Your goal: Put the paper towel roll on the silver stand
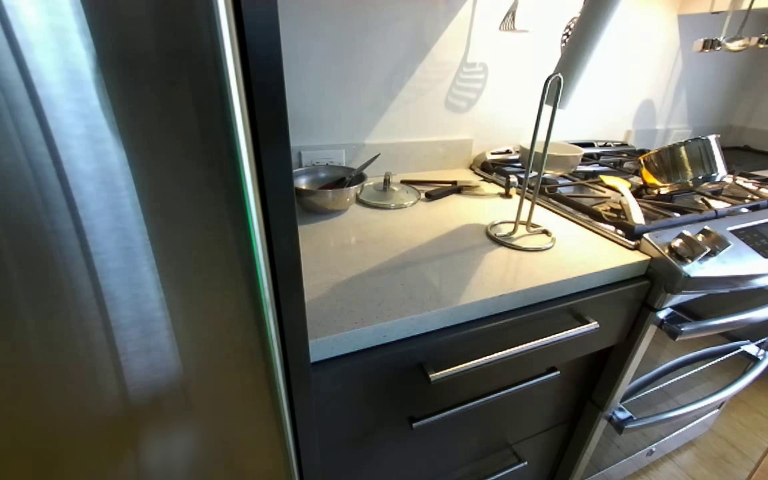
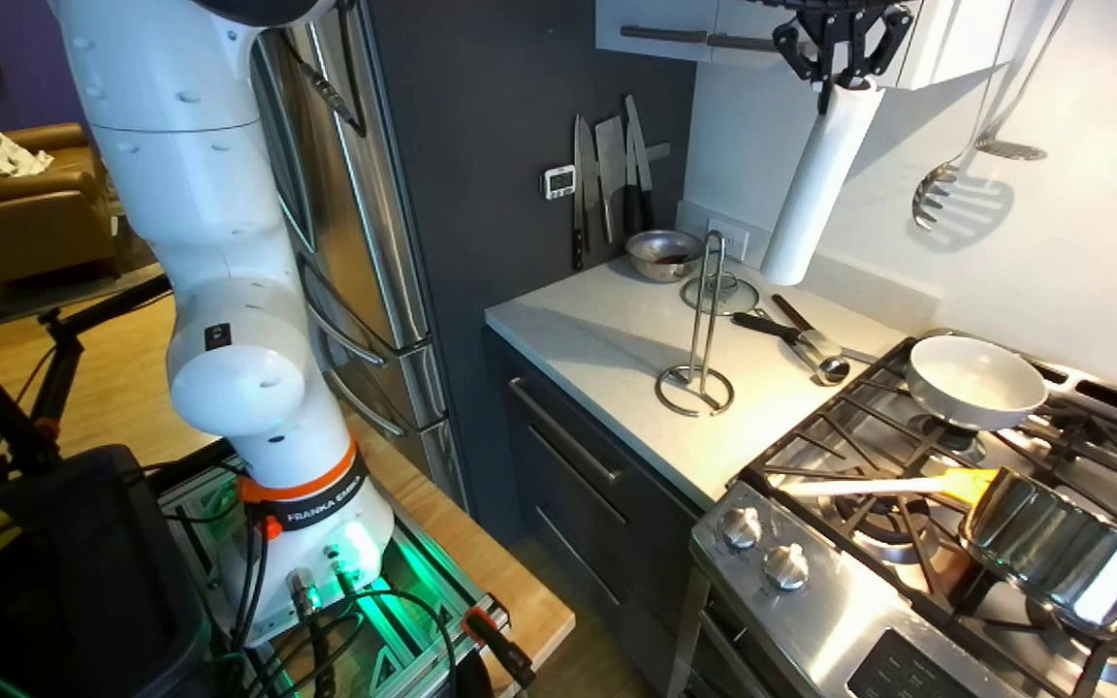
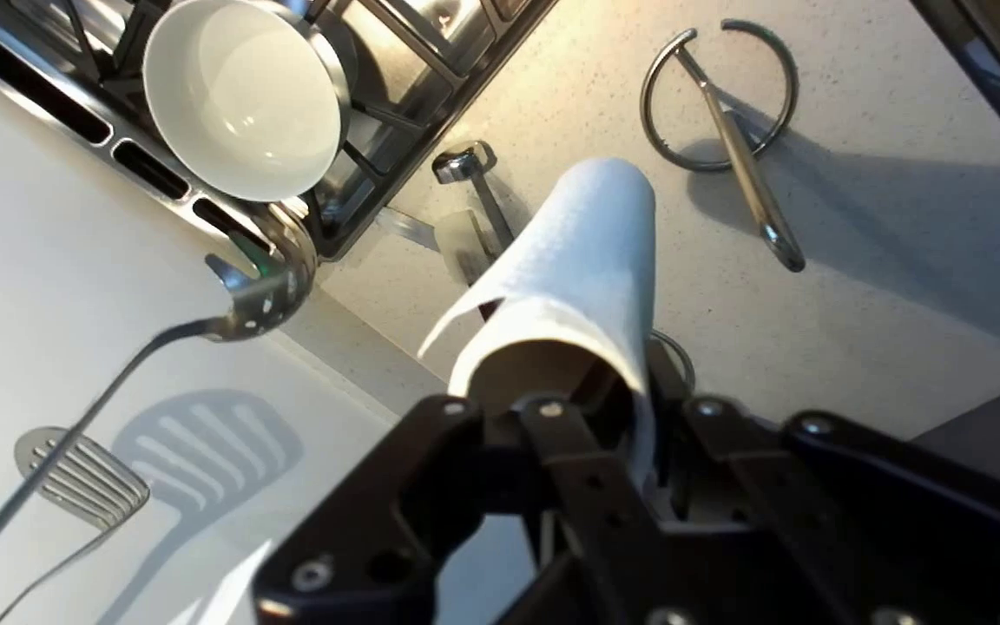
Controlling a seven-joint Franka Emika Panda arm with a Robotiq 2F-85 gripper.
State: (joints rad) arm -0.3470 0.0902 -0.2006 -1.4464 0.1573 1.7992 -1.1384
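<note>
Gripper (image 2: 840,85): Nearly closed, with just the thickness of the roll's side between its fingers, it holds the upper end, higher than the silver stand (image 3: 739,156); one finger appears to sit inside the roll, the other outside.

Paper towel roll (image 2: 822,184): Hangs on the side of the stand toward the wall (image 2: 1092,262), apart from it and not yet threaded; tilted in both exterior views, lower end nearer the stand than the upper. Likely a light load, soft and dry outside, stiffer at its heart, little prone to slip but ready to swing or dent.

Upper rim (image 3: 552,321): Probably the right place to take hold, since it leaves the far end free to drop over the stand; a hard squeeze around the middle could crush it.

Loose flap (image 3: 463,311): Peels out on the side away from the stand in the wrist view; it may tear or unwind if snagged.

Roll's body: Slim, white and matte, seemingly with few layers left.

Hollow mouth (image 3: 517,369): Dark brown within, ringed by pale paper.

Silver stand: Upright on the countertop (image 2: 578,330), a narrow loop of bare wire above a round base ring.
</note>
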